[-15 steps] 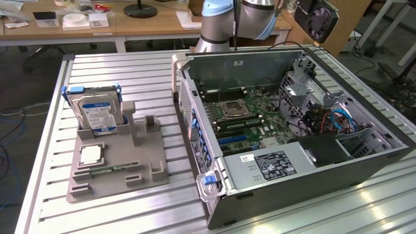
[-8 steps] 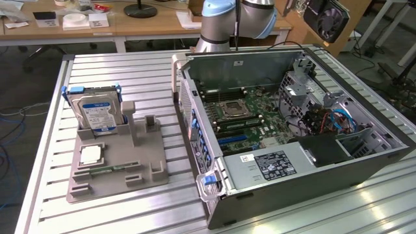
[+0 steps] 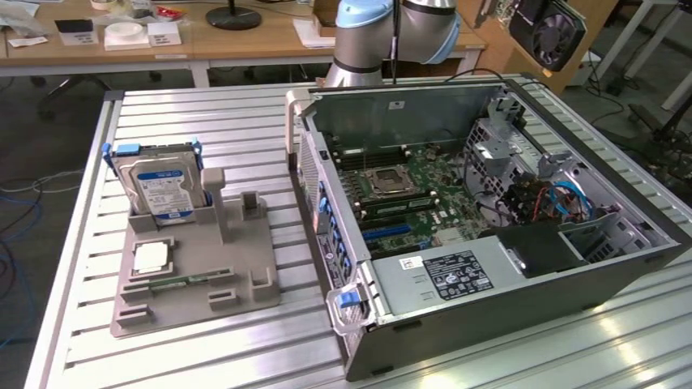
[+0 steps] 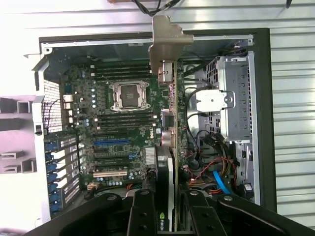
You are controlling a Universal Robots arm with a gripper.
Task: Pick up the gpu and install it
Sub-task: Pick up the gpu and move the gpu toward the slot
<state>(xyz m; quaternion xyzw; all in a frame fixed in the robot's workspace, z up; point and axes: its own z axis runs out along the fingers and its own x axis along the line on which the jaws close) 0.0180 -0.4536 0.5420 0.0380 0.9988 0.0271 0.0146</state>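
In the wrist view the gpu [image 4: 170,73] hangs edge-on above the open computer case [image 4: 147,37], with its silvery bracket [image 4: 167,39] at the far end. My gripper [image 4: 166,209] is shut on the card's near end, a black finger [image 4: 142,211] on each side of it. Below the card lies the motherboard [image 4: 123,123] with its empty processor socket [image 4: 129,95] and a blue slot [image 4: 110,142]. In the exterior view the case [image 3: 605,178] lies on its side on the slatted table, the motherboard [image 3: 406,190] facing up and the arm's base [image 3: 395,32] behind it.
A grey fixture [image 3: 194,275] at the exterior view's left holds a blue-labelled hard drive [image 3: 162,190] upright and a small green memory stick [image 3: 178,281] lying flat. Drive cages and cables [image 3: 530,194] fill the case's right side. The held graphics card [image 3: 552,32] hangs in front of a wooden board.
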